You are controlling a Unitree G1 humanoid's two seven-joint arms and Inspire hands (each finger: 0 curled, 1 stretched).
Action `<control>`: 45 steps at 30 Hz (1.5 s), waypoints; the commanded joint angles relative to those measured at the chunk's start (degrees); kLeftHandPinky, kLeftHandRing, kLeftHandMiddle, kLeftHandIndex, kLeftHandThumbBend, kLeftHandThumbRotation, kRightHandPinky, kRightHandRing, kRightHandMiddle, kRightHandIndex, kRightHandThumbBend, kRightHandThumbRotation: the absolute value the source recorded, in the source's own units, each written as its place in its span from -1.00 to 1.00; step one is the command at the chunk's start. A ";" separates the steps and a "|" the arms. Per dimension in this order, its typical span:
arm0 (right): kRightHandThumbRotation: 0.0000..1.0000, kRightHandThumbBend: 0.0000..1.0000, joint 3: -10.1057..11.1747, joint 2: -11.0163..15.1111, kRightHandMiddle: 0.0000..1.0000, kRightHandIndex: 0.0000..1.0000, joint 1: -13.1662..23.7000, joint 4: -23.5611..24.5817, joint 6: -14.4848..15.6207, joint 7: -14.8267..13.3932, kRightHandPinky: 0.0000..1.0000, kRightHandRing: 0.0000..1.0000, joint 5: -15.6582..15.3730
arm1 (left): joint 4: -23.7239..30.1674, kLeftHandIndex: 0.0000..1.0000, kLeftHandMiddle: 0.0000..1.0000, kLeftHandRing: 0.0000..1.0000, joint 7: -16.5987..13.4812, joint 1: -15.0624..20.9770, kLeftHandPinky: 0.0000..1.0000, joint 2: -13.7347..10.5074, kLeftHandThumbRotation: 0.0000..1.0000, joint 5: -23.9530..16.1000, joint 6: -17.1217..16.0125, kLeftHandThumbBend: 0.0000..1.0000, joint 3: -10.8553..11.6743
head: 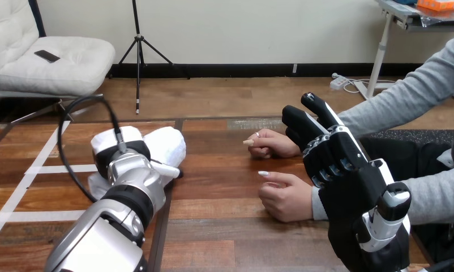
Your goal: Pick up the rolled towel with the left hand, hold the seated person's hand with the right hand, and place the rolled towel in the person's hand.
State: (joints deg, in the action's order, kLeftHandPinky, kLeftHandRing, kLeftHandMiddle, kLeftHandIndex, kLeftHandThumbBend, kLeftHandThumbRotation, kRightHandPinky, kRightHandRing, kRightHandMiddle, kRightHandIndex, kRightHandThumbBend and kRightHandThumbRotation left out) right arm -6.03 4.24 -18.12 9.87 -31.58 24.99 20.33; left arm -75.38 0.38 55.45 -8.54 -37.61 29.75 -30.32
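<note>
left hand is closing its fingers around the rolled towel; right hand, fingers straight, empty beside the person's hands.

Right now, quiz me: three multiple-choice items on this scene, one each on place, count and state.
1. On the table, the towel lies: A) at the right; B) at the left, by the left hand; C) in the middle.
2. Person's hands on the table: A) none; B) one; C) two.
3. The right hand is: A) open; B) shut on the towel; C) flat on the table.
B: it sits by the left hand. C: one lies behind the other. A: its fingers are straight, holding nothing.
</note>
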 commanded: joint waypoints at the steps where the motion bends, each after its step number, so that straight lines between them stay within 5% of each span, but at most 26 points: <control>1: 1.00 1.00 0.38 -0.82 0.78 0.85 1.40 1.86 -1.18 -0.13 0.98 0.88 0.69 | 0.45 0.44 0.03 -0.23 -4.62 2.32 -0.45 0.00 -0.87 0.41 -0.13 0.58 1.09; 6: 1.00 1.00 0.48 -0.94 0.78 0.85 1.37 1.86 -1.53 -0.41 1.00 0.88 0.22 | 1.11 0.26 -0.24 -0.48 -9.58 1.21 -0.64 -0.13 -0.97 1.54 -1.21 0.43 2.20; 14: 1.00 1.00 0.62 -0.72 0.78 0.84 1.38 2.00 -1.49 -0.38 1.00 0.88 0.41 | 0.88 0.20 -0.24 -0.51 -12.34 0.68 -0.68 -0.13 -1.00 1.38 -1.43 0.27 2.29; 45: 1.00 1.00 0.92 -0.62 0.78 0.83 1.71 1.70 -1.59 -1.06 0.96 0.86 -0.19 | 0.74 0.23 -0.07 -0.32 -13.32 0.12 -0.54 -1.21 -1.00 1.20 -2.73 0.27 2.02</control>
State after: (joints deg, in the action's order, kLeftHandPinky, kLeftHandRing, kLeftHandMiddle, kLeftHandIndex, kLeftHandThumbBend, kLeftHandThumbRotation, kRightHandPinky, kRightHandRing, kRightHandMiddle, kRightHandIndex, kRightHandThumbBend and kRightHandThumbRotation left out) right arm -5.93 4.24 -18.41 9.87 -31.76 24.26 20.23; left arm -75.42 -11.84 53.99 -8.17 -36.04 28.07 -28.29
